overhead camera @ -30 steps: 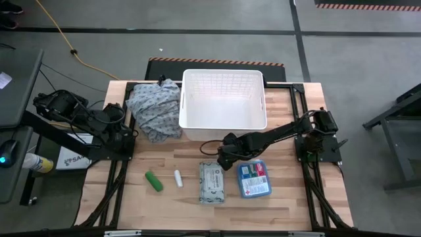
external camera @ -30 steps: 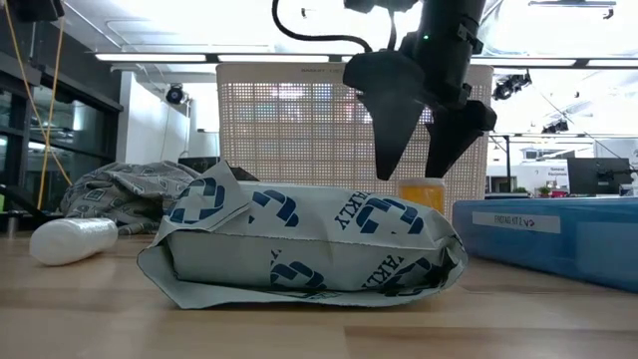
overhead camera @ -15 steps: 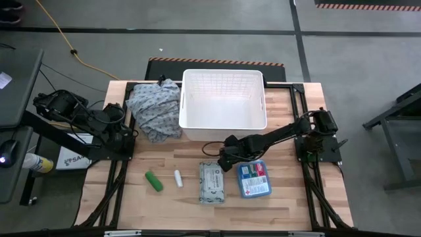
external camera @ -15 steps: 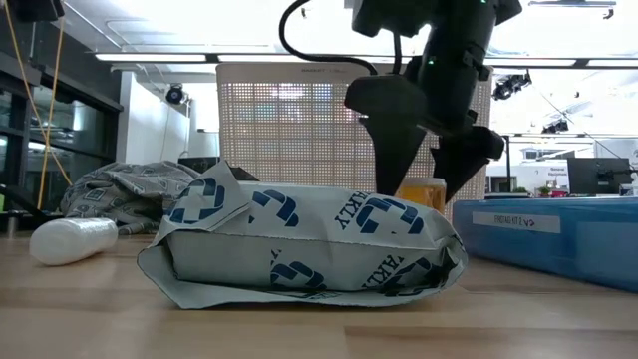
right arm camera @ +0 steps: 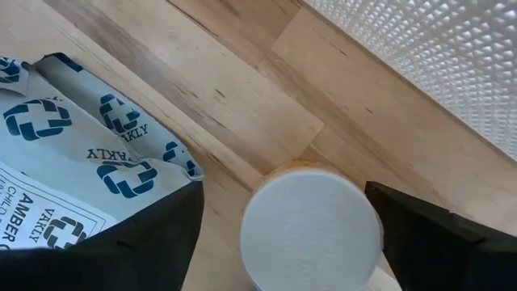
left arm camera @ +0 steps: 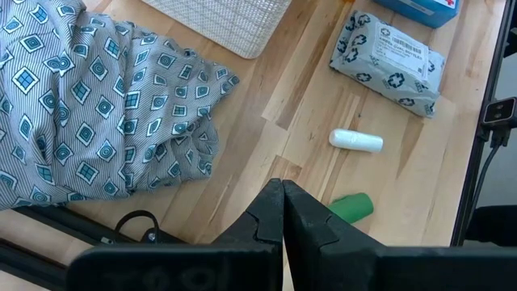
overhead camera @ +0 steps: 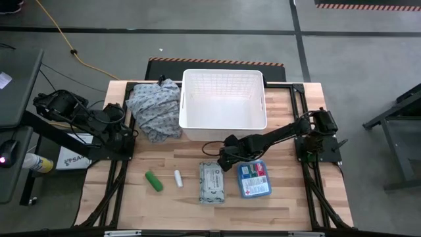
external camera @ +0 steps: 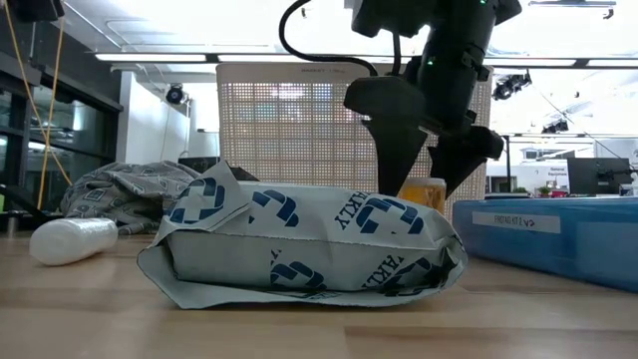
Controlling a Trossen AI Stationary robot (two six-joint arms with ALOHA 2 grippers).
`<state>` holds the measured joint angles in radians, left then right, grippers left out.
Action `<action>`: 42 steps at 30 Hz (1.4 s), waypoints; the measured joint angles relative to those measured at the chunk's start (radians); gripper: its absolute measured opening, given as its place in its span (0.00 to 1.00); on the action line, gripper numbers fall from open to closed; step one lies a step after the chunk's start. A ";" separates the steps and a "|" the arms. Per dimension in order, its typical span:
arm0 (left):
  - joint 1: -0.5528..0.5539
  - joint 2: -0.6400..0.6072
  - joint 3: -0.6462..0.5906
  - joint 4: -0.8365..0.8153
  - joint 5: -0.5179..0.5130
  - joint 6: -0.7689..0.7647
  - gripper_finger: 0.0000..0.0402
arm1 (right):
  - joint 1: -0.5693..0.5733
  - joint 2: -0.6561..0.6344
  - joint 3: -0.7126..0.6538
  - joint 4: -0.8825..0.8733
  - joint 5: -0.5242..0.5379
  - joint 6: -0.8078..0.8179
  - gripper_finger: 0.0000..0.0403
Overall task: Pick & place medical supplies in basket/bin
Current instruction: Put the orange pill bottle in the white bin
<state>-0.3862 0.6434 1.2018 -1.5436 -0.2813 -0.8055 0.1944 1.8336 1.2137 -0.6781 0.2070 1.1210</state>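
High view shows, along the near part of the bench [overhead camera: 289, 131], a row of supplies: the green tube [overhead camera: 154, 181] at the left, the white tube [overhead camera: 178, 178] just right of it, then the grey-white wipes pack [overhead camera: 212, 182], and the blue box [overhead camera: 254, 179] at the right end, each apart from its neighbour. Just beyond the gap between pack and box, the right gripper [overhead camera: 225, 158] hangs low over the wood, its arm reaching in from the right side of the bench. In the right wrist view the orange bottle [right arm camera: 311, 234] stands upright with its white cap facing the camera, between the two dark fingers [right arm camera: 436, 242], which stand wide to either side of the cap and do not touch it; the wipes pack's corner lies beside it. From the low view the fingers come down on either side of the bottle [external camera: 424, 191], behind the pack. Farther back sits the white basket [overhead camera: 223, 122], with the grey patterned cloth [overhead camera: 154, 108] bunched against its left wall. The left gripper [left arm camera: 282, 212] waits at the far left edge near the cloth, jaws pressed together and holding nothing.
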 joint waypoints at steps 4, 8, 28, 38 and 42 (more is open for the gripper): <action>0.000 0.000 0.000 0.000 0.000 0.000 0.10 | 0.000 0.000 0.000 0.000 0.000 0.000 0.78; 0.000 0.000 0.000 0.000 0.000 0.000 0.10 | 0.000 0.000 0.000 -0.001 0.000 0.002 0.77; 0.000 0.000 0.000 0.000 0.000 0.000 0.10 | 0.000 0.000 0.000 -0.002 -0.012 0.026 0.71; 0.000 0.000 0.000 0.000 0.000 0.000 0.10 | 0.000 0.000 0.000 -0.002 -0.015 0.024 0.51; 0.000 0.000 0.000 0.000 0.000 0.000 0.10 | 0.000 0.000 0.001 -0.001 -0.015 0.023 0.46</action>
<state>-0.3864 0.6434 1.2018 -1.5436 -0.2817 -0.8055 0.1944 1.8336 1.2144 -0.6792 0.1917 1.1442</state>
